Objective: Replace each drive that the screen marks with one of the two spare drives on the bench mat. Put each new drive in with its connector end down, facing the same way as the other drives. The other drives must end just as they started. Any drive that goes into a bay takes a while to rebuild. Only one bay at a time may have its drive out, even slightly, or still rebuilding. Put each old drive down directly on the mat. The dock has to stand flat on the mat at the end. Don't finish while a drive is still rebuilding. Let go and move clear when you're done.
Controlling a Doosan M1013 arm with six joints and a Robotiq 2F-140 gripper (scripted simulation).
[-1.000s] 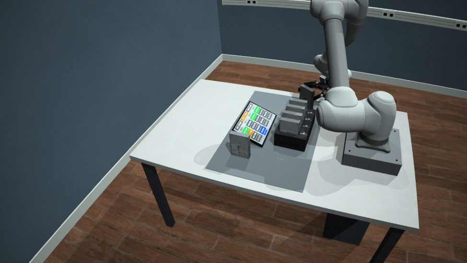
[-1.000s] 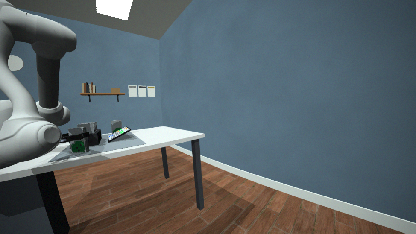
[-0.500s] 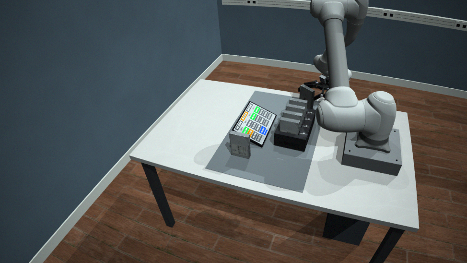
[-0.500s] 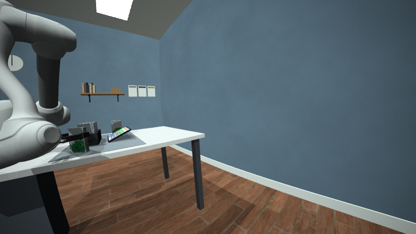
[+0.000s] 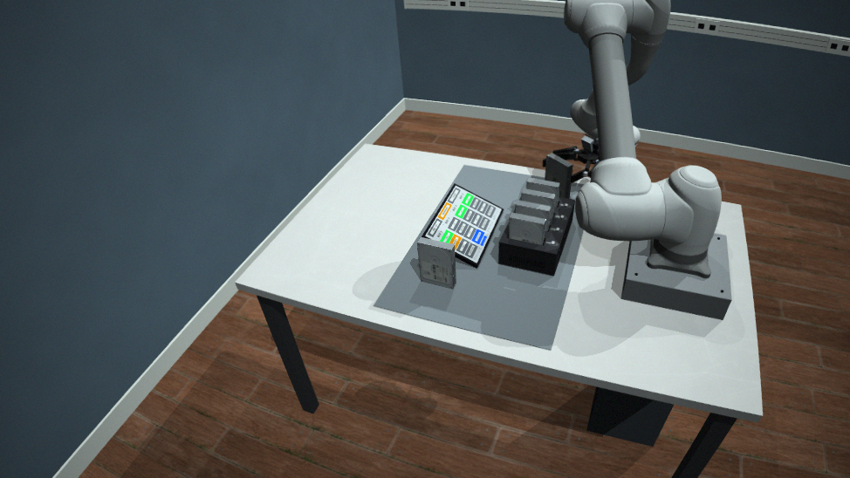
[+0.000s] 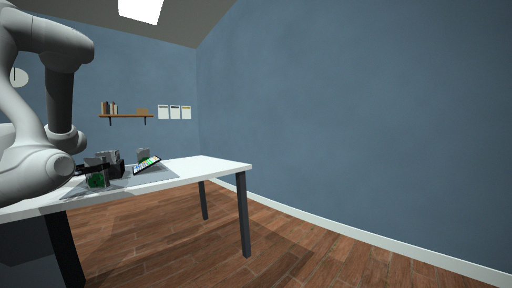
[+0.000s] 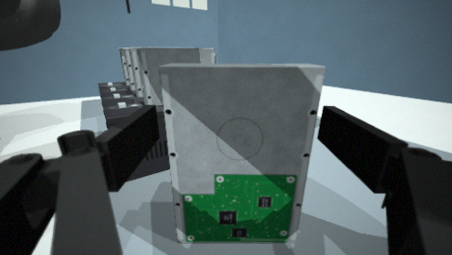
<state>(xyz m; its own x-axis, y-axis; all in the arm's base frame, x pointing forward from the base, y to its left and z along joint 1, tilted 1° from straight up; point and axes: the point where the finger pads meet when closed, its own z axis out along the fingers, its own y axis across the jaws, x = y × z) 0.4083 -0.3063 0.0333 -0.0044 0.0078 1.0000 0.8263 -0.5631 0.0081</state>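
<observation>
Against blue walls (image 5: 208, 148) (image 6: 340, 125) (image 7: 325, 42), a white table (image 5: 309, 208) (image 6: 214, 164) (image 7: 395, 107) on brown flooring (image 5: 356, 410) (image 6: 171, 243), tool (image 5: 573, 165) (image 6: 92, 168) (image 7: 238, 122) released around an upright drive (image 5: 557, 174) (image 6: 95, 175) (image 7: 239, 140).

You can make out no change between the earlier top and exterior pictures and these; any shift is too small for you to tell.
</observation>
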